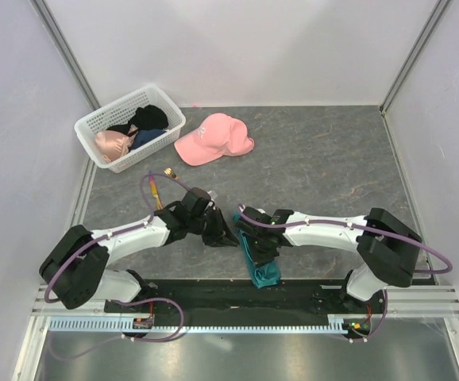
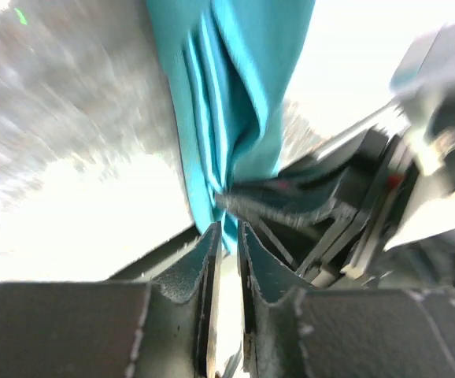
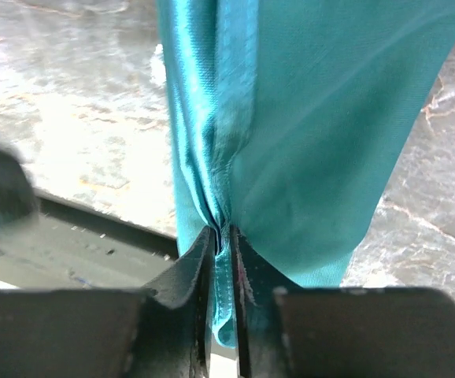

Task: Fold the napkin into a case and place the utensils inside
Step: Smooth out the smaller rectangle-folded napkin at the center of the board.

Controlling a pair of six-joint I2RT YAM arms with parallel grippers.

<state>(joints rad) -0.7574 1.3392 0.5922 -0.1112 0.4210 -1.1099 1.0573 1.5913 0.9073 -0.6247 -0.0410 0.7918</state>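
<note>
To hold the fold, seemingly, the right gripper pinches the napkin almost shut; the left gripper, narrowly parted at its tip, has an unclear grip.

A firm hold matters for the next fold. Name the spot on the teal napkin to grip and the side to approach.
Probably the layered fold edge of the napkin, from the left arm's side, low over the table: the layers bunch into a thin ridge, as where the right claw pinches it.
</note>
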